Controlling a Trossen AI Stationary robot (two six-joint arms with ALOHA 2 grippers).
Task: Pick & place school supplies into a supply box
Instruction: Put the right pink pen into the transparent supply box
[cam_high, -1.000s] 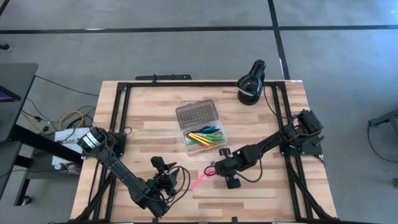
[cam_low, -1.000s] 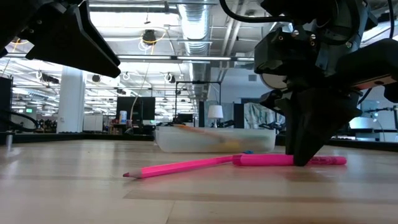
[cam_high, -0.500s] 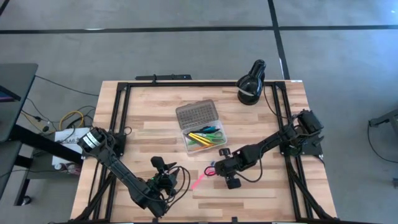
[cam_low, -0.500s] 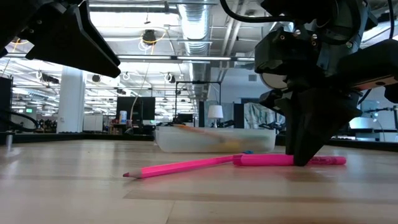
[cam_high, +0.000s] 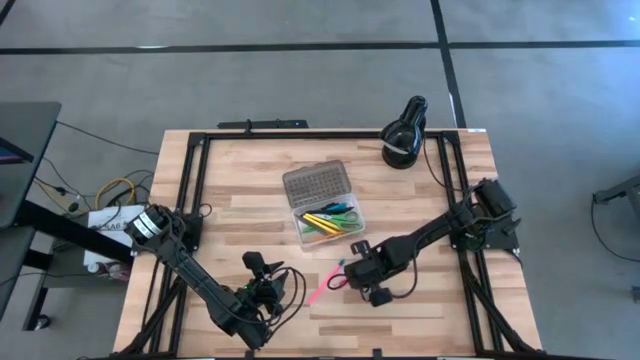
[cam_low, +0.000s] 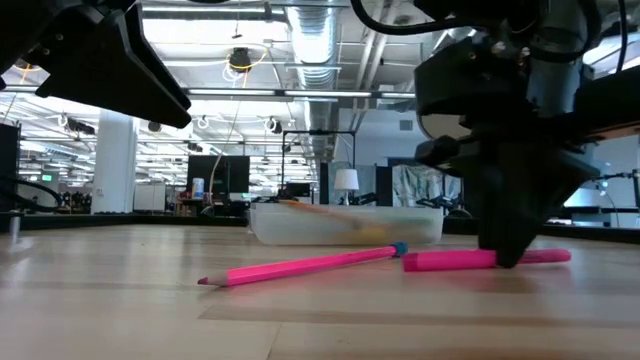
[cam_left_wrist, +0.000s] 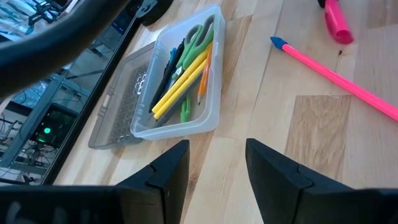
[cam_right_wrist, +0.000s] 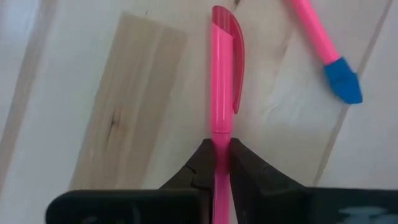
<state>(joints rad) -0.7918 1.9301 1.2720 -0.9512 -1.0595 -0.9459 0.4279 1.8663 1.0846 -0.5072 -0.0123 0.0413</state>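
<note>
A pink pen (cam_right_wrist: 222, 81) lies level at the table's near middle, with my right gripper (cam_right_wrist: 221, 163) shut on it; in the low view the gripper (cam_low: 510, 255) stands over the pen (cam_low: 450, 260). A pink pencil (cam_low: 300, 267) with a blue end (cam_right_wrist: 342, 79) lies flat on the wood beside it. The clear supply box (cam_high: 330, 222) stands open behind them, its grey lid (cam_high: 314, 183) folded back, with yellow, green and dark pens and green scissors (cam_left_wrist: 200, 34) inside. My left gripper (cam_left_wrist: 217, 165) hovers open near the front edge, pointing at the box. My right gripper pinches the pink pen's barrel (cam_right_wrist: 221, 146) just behind its clipped cap, between the two fingers. The fingers come steeply from above and lie across the pen. The pen stays level at the table top; whether it is clear of the wood, I cannot tell.
A black round lamp-like object (cam_high: 403, 132) stands at the far right corner. Black frame rails (cam_high: 195, 200) run along the table's edges. Bare wood lies left of the box and along the near edge.
My right gripper has shifted a little toward the table's right edge with the pink pen. The pen's end has drawn away from the pink pencil's blue end, which has stayed where it was.
</note>
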